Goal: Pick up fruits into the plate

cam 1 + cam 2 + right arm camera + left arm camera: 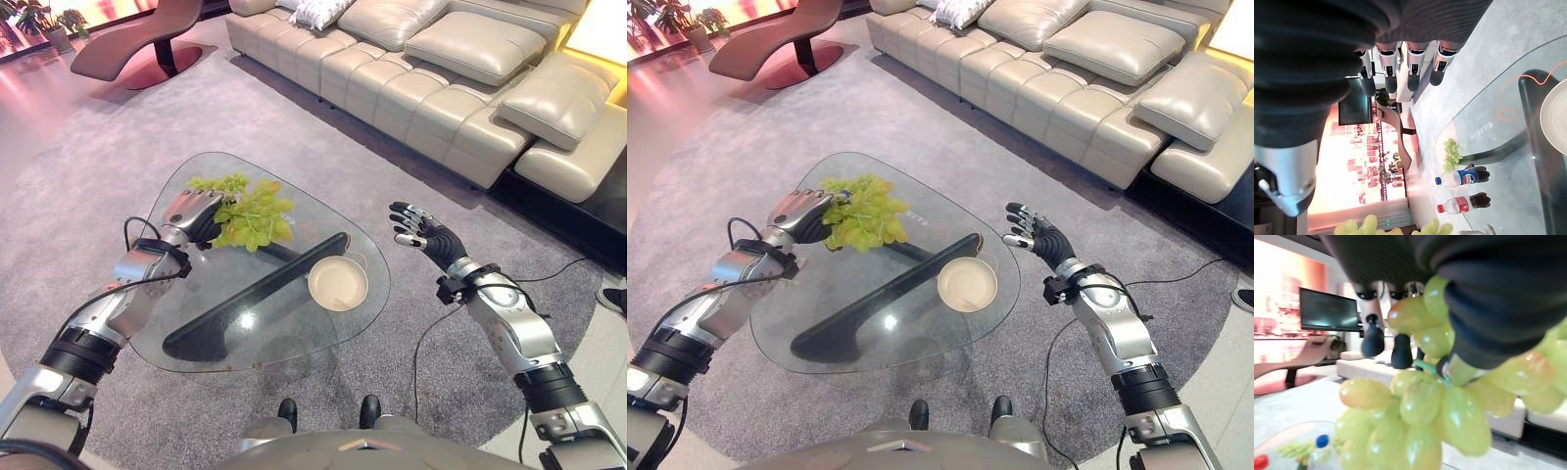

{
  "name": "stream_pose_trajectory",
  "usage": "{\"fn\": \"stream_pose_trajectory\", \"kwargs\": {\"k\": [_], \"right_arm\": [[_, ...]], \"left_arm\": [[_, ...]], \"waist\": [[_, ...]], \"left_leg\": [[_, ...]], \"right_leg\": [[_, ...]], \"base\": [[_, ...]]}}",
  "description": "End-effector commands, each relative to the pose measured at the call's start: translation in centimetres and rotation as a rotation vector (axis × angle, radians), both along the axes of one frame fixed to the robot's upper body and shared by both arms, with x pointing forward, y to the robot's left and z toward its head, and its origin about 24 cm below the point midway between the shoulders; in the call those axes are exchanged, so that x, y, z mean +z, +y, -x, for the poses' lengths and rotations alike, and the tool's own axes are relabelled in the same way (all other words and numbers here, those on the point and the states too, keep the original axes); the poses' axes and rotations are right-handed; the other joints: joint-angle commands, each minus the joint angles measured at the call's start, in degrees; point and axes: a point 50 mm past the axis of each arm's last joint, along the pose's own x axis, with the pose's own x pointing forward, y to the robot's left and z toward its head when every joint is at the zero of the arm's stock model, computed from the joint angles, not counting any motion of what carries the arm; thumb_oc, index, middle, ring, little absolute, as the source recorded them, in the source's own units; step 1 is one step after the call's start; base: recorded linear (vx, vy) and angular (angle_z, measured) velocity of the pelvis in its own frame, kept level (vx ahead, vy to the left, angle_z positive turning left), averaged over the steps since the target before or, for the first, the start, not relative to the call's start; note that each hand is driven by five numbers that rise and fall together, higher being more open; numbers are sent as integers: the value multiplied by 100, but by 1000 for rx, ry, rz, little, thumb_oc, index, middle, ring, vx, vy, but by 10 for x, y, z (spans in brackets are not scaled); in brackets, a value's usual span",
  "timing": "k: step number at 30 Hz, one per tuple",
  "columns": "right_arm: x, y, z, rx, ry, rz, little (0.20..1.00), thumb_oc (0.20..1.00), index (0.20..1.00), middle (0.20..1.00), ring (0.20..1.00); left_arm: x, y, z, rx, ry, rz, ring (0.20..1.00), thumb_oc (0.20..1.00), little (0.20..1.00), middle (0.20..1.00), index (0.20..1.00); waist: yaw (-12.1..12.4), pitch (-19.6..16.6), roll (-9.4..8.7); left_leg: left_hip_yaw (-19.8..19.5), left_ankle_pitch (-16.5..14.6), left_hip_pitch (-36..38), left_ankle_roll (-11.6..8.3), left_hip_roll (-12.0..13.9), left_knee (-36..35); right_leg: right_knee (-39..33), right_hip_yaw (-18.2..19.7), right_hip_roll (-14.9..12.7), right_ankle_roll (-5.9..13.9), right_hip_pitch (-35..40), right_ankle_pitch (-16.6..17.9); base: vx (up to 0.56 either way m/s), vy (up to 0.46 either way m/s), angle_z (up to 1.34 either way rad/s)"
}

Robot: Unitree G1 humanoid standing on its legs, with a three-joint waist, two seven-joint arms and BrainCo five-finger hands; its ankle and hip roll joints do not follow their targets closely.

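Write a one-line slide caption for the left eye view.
Left hand holds a bunch of green grapes above the glass table; the empty plate waits, right hand open.

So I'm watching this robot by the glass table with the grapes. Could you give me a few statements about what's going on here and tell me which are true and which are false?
1. The left hand has its fingers curled round a bunch of green grapes. True.
2. The grapes already lie in the plate. False: the plate holds nothing, and the bunch is in the left hand above the glass table.
3. The right hand grips the plate. False: it hangs open beside the table, touching nothing.
4. A second, smaller bunch of grapes lies on the table beyond the left hand. True.
5. A beige sofa stands beyond the table. True.
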Motion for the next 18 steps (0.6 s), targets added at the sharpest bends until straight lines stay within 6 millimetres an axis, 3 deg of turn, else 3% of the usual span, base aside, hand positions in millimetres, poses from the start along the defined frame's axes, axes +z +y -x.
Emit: {"fn": "stream_pose_trajectory", "kwargs": {"k": [1,10,15,18], "right_arm": [[23,14,-10,22,-93,2,1000,1000,1000,1000,1000],[27,29,-22,71,-22,27,1000,1000,1000,1000,1000],[30,32,-24,85,-25,33,1000,1000,1000,1000,1000],[34,45,-26,179,10,23,1000,1000,1000,1000,1000]], "left_arm": [[43,-22,-13,-94,-157,-27,200,200,200,200,200],[65,-62,-19,-242,-174,-98,200,200,200,200,200],[69,-68,-19,-265,-182,-118,200,200,200,200,200],[78,-79,-20,-311,-200,-143,200,200,200,200,200]], "waist": [[134,-512,-197],[179,-544,-231],[186,-548,-247],[197,-558,-266]], "left_leg": [[284,-876,199,288,-475,217],[281,-865,213,255,-471,180],[291,-860,200,250,-472,185],[307,-857,193,242,-476,184]], "right_leg": [[353,283,-150,279,180,-598],[285,166,-182,297,234,-582],[282,152,-189,305,228,-576],[256,150,-196,312,224,-564]], "base": [[-16,1,10],[-14,-3,4],[-20,-2,6],[-26,2,4]]}}
